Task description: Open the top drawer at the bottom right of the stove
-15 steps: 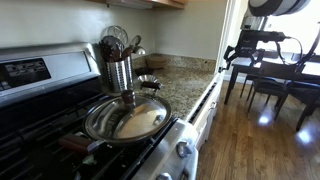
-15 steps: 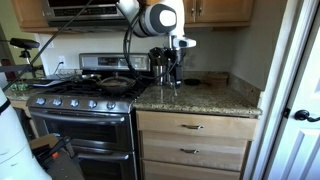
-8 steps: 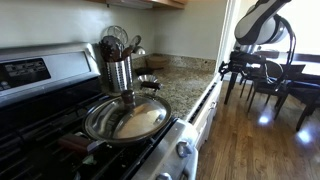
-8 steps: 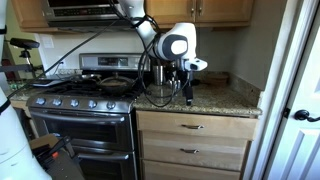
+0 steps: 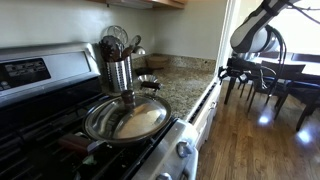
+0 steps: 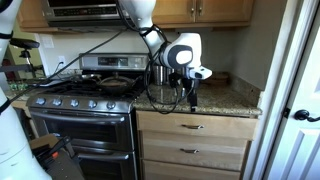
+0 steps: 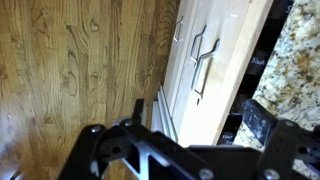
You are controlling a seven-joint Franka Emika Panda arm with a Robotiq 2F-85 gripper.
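Tool (image 6: 192,98) hangs at the front edge of the granite tabletop (image 6: 228,100), fingers spread apart, empty. Top drawer (image 6: 195,126) is fully shut below, immediately right of the stove (image 6: 85,125).

the top drawer (image 6: 195,127) sits right of the stove (image 6: 80,108), under the counter (image 6: 232,100).

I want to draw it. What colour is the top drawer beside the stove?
The top drawer is light tan wood, clearest in an exterior view.
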